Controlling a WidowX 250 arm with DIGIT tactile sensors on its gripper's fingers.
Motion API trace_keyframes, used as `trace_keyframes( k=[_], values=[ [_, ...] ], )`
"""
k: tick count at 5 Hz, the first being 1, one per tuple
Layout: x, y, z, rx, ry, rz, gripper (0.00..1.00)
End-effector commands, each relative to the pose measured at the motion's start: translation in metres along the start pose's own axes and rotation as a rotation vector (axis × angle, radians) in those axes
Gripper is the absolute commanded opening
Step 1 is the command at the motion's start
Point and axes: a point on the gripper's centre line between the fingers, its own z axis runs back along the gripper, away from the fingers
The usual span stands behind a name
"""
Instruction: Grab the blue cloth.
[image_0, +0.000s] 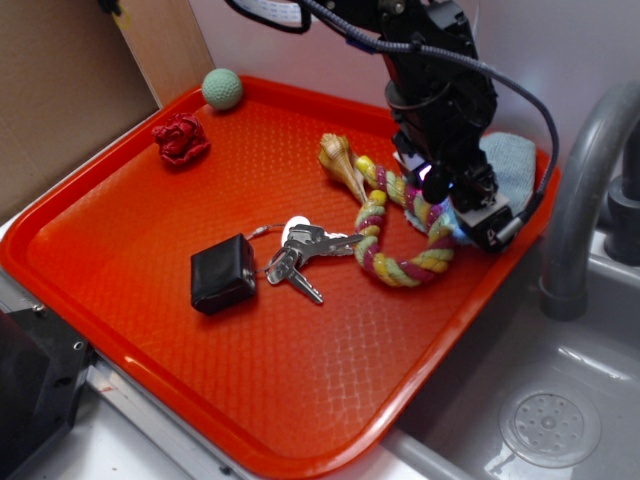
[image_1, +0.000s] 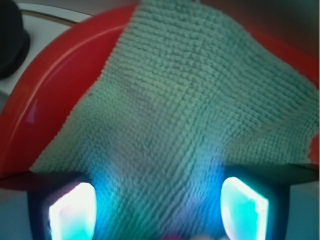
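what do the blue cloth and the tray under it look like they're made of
Blue cloth: soft woven terry or microfibre by the look, matte, with rows of small nubs plain in the wrist view. Tray: probably moulded plastic, orange-red, slightly glossy, with a fine embossed diamond pattern and a smooth raised rim.

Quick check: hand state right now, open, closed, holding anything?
Hand: open, holding nothing; its fingers straddle the near edge of the blue cloth.
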Motion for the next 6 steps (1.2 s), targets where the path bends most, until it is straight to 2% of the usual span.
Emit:
trace_keyframes(
  k=[1, 2, 3, 4, 6],
  values=[
    [0.018, 0.009, -0.007, -0.047, -0.002, 0.024, 1.00],
    [0.018, 0.017, -0.014, -0.079, 0.027, 0.065, 0.00],
    [0.016, 0.028, -0.016, -0.071, 0.047, 0.099, 0.00],
    [0.008, 0.040, -0.008, -0.055, 0.029, 0.120, 0.00],
    [-0.006, 0.046, 0.000, -0.024, 0.020, 0.140, 0.00]
  ],
)
